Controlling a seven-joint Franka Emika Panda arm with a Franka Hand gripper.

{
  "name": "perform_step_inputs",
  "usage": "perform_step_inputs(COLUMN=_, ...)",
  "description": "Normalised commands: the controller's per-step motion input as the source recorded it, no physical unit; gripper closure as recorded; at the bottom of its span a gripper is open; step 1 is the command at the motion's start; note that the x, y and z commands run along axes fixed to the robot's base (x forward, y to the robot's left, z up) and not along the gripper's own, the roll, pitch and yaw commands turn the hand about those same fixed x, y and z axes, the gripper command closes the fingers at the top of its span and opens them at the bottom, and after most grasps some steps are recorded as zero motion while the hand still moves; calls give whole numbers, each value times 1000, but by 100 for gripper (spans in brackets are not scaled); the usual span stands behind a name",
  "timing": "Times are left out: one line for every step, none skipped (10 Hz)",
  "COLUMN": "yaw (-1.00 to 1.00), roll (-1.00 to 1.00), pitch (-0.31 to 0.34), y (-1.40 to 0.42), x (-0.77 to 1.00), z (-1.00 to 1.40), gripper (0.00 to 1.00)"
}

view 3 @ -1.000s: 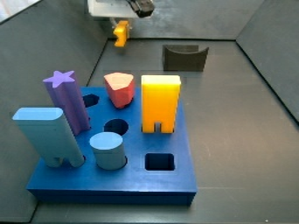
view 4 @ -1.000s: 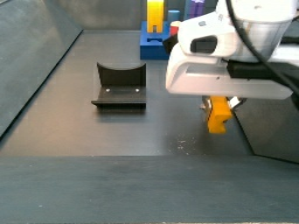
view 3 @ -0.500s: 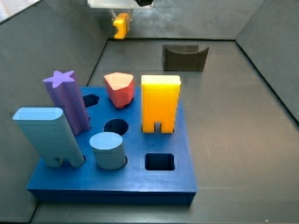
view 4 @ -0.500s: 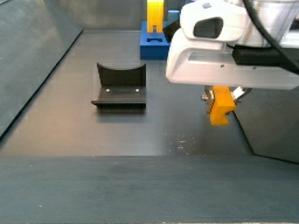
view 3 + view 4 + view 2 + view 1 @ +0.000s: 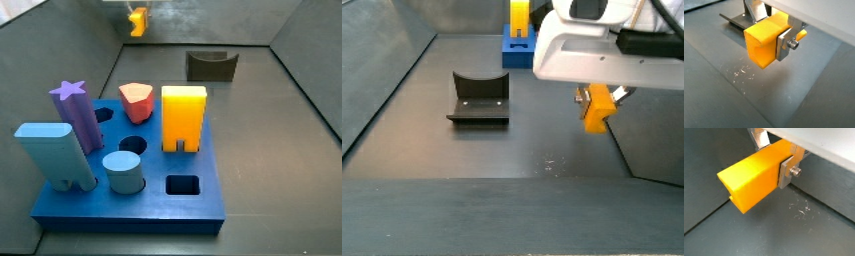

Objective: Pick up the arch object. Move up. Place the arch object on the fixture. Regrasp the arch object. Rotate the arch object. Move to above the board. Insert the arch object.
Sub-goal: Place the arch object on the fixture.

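Arch object: rigid, light, smooth plastic slab.
My pincer: clenched on its upper end, upper half of frame.

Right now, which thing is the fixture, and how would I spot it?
Start at the blue board crowded with pegs, then look across the bare grey floor. The fixture sits there alone, beside where the end effector holds the arch object aloft. It is the only dark block, with a U-shaped scoop on top.
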Motion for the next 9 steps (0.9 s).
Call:
perform_step_inputs(yaw=-15, roll=87, pitch=118, y=-2, x=-29, z=1000, gripper=100)
perform_step_inputs(yaw=8, roll=102, pitch=124, y=-7, x=-33, z=1000, gripper=100)
perform_step_inputs(yaw=14, roll=109, pitch=127, y=-6, x=-36, z=1000, gripper=100)
perform_step_inputs(yaw=23, roll=124, pitch=133, y=-12, x=-37, z=1000, gripper=100)
perform_step_inputs(yaw=29, roll=139, pitch=144, y=-14, x=-42, z=1000, gripper=100)
perform_step_inputs(yaw=32, roll=147, pitch=145, y=-17, x=-40, z=1000, gripper=100)
perform_step_inputs(yaw=31, roll=137, pitch=137, y=-21, x=-40, z=1000, gripper=100)
perform_step_inputs(yaw=26, roll=123, pitch=124, y=-13, x=-39, z=945, gripper=100)
perform_step_inputs(yaw=22, roll=102, pitch=111, y=-7, x=-37, z=840, gripper=100)
